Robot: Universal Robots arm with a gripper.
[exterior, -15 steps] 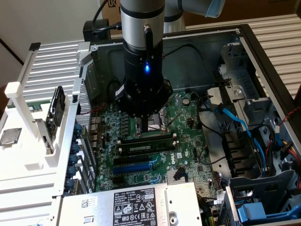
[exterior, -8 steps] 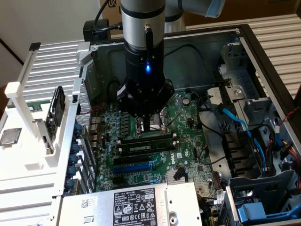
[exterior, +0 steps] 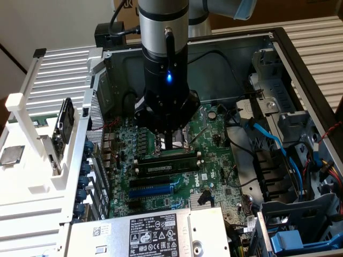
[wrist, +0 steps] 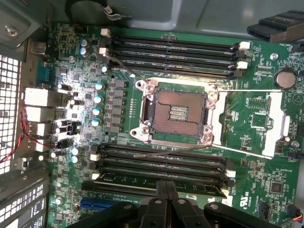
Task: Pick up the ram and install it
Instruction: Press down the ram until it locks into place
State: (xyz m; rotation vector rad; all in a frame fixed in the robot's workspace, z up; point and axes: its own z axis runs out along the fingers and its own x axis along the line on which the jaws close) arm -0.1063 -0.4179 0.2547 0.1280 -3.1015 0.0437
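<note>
over the motherboard (exterior: 214, 155), inside the open computer case (exterior: 300, 80), the hand (exterior: 170, 143) hung low with its fingers drawn together and pointing down at the ram (exterior: 166, 164). the ram lay lengthwise in one of the lower memory slots (wrist: 161, 164), on the side of the cpu socket (wrist: 176, 111) nearer the blue expansion slot (exterior: 153, 190). in the wrist view the clenched fingers (wrist: 165, 199) met just over the ram's (wrist: 156, 183) long top edge, near its middle, so the hand looked to be pressing on the stick rather than carrying it.

judged from that, the pick-up was done and the installing step was in hand: the stick sat in its slot and was being pushed home. whether the end latches had snapped shut was hard to tell, as the far end was partly shadowed and the near part hidden by the hand. finishing this step would call for straight, even downward pressure along the stick, kept square to the slot so that neither end lifted, until both ends sat level.
</note>
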